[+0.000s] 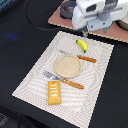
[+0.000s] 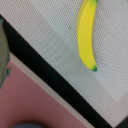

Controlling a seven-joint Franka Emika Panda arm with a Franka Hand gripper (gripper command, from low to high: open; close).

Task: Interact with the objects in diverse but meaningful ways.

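Toys first, by count: one banana (image 1: 82,46), one bread slab (image 1: 54,92), one plate (image 1: 68,66), one fork (image 1: 62,80) and one knife (image 1: 80,57), all on a single pale woven mat (image 1: 30,82) spread over the dark desk (image 1: 20,45). The banana is bright yellow with a small green-dark tip, gently curved, and lies flat on the mat near its far edge, just beyond the knife; the wrist view shows it close up (image 2: 87,35), smooth and glossy against the dotted weave. The bread slab is orange with raised ridges along its length and sits near the mat's near corner toward the exterior view's left, well apart from the banana. The round tan plate rests in the middle of the mat, with the orange-handled knife on its far side and the orange-handled fork on its near side. A pink board (image 1: 65,21) lies beyond the mat. The tool (image 1: 86,34) hangs over the mat's far edge close to the banana, touching nothing; its fingers are wide apart.
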